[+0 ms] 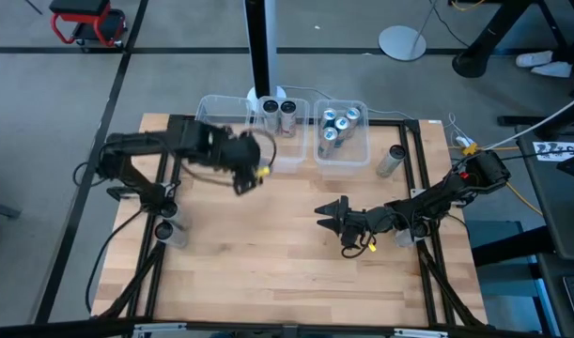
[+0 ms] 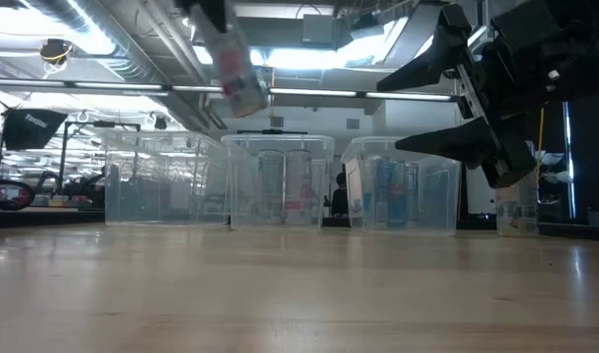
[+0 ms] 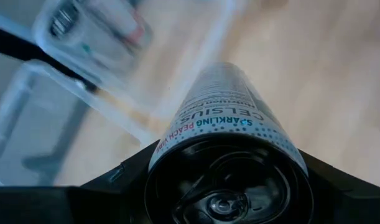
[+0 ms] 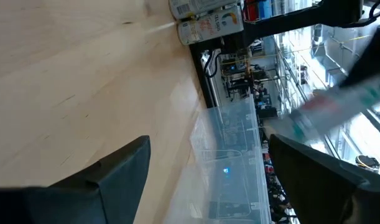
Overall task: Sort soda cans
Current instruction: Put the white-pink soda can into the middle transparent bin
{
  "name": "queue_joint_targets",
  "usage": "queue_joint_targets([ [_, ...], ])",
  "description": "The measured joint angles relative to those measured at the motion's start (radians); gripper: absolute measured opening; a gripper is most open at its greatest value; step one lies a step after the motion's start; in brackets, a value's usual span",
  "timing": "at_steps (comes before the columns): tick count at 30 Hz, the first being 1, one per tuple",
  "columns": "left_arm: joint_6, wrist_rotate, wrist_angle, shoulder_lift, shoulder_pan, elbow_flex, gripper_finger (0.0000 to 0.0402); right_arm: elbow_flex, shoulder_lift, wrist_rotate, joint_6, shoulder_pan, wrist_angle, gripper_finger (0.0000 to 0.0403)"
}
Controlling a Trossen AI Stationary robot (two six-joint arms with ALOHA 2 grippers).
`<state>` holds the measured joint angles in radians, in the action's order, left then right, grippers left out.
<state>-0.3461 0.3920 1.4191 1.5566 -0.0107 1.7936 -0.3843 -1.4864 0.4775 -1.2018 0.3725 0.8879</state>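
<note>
- Above the far half of the wooden table (image 1: 268,244), toward its left side, your left gripper (image 1: 249,174) carries a slim silver-grey soda can with a dark top (image 3: 230,143), clamped between its two dark fingers; from the low view the can (image 2: 235,69) hangs tilted, well clear of the tabletop.
- Along the far edge stand three clear plastic rectangular bins. The middle bin (image 1: 301,141) holds two dark-topped cans (image 1: 279,113), the right bin (image 1: 360,155) holds a cluster of teal-topped cans (image 1: 335,127), and the left bin (image 1: 211,111) looks empty from above.
- Your right gripper (image 1: 332,216) hovers over the right half of the table with its jaws spread wide and nothing between them.
- One more silver can (image 1: 392,160) stands beside the right bin, near the far right corner, and two cans stand by the left edge; none is sorted yet.
- You appear to be mid-carry: a dark-topped can on its way to the bins. Judging by the tops, it belongs with the two in the middle bin.
- The next move calls for you to bring the can over that bin, turn it upright, lower it clear of the cans already inside, then release.
- On the held can you can read "CELSIUS", "SPARKLING" and "PEACH"; the smaller print is too fine to make out.
</note>
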Motion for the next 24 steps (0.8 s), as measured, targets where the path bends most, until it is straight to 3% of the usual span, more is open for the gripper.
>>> queue_joint_targets([
  [13,0.294,-0.072,-0.176,0.036,-0.421,0.031,0.0246,0.000,0.000,0.010,-0.007,0.000,0.000,0.0326],
  [17,0.320,-0.134,-0.252,0.093,-0.500,0.032,0.0246,0.000,0.000,0.011,-0.008,0.000,0.000,0.0326],
  [24,0.381,-0.155,-0.233,0.229,-0.553,0.031,0.0246,0.000,0.000,0.011,-0.010,-0.001,0.000,0.0326],
])
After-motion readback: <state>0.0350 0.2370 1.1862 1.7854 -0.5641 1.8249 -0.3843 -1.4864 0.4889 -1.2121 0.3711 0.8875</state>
